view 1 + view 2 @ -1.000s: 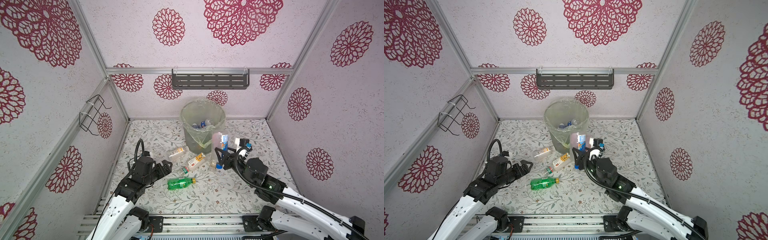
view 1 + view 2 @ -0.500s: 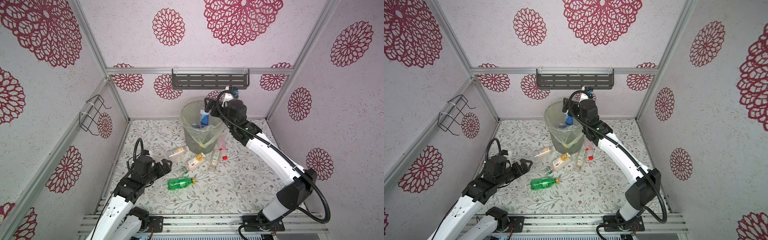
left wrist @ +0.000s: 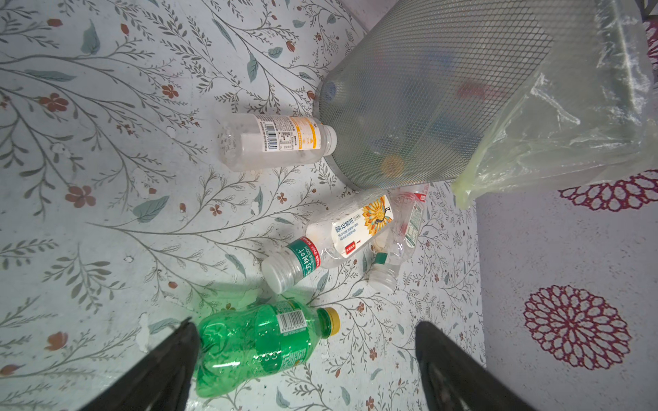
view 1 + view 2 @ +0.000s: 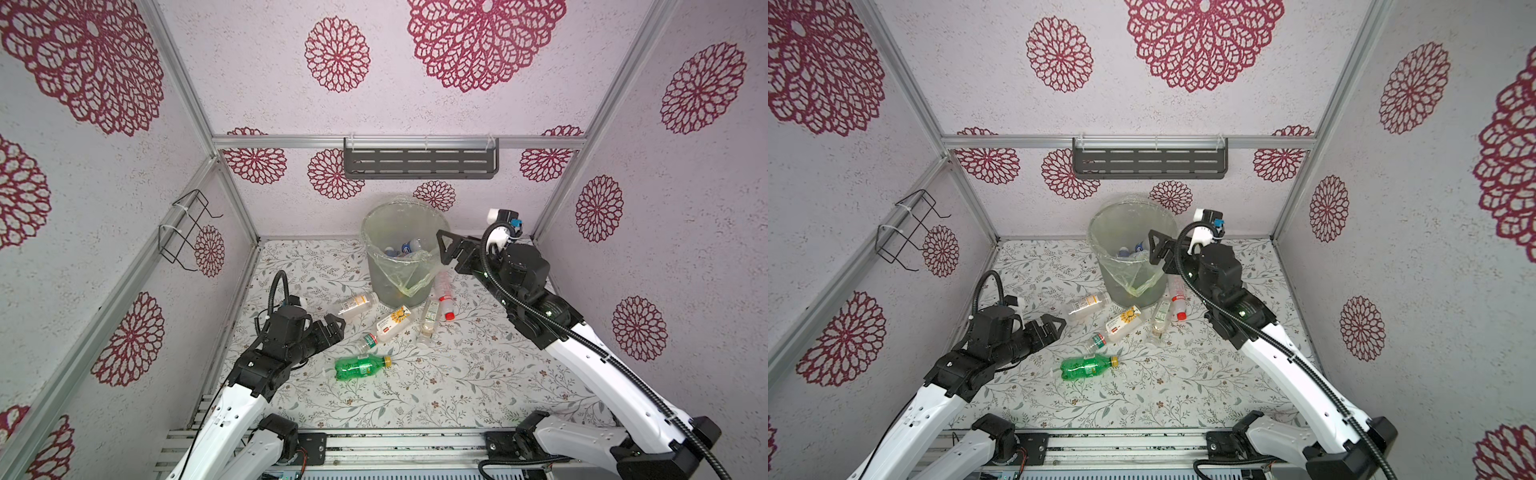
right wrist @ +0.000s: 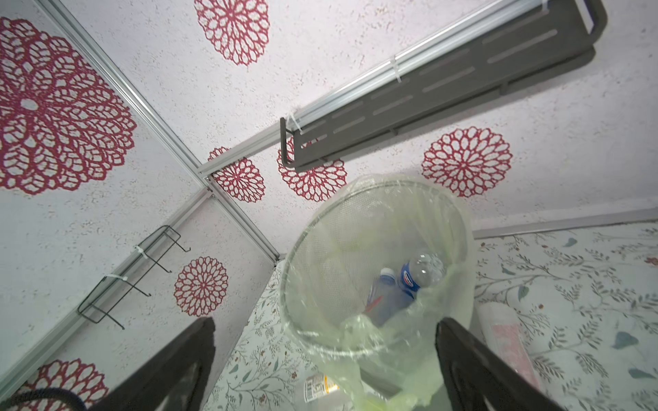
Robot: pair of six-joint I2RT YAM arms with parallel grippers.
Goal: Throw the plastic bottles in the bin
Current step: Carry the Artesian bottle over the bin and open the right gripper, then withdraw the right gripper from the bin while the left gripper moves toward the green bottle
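R gripper [image 4: 445,249] wide open, empty, just beside bin [image 4: 380,270] rim; blue-label bottles [image 4: 409,248] lie inside. L gripper [image 4: 333,327] also wide open, empty, low near green bottle [image 4: 360,367]. Four other bottles [image 4: 392,325] lie by bin's base.

Loose bottles [image 4: 392,325] beside upright bin [image 4: 383,272]

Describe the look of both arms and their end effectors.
The left arm and right arm have white links, black joints and wrist housings, with a black ribbed cable along each. The left end effector and right end effector are black, with triangular tips. A white-and-blue fitting tops the right wrist.
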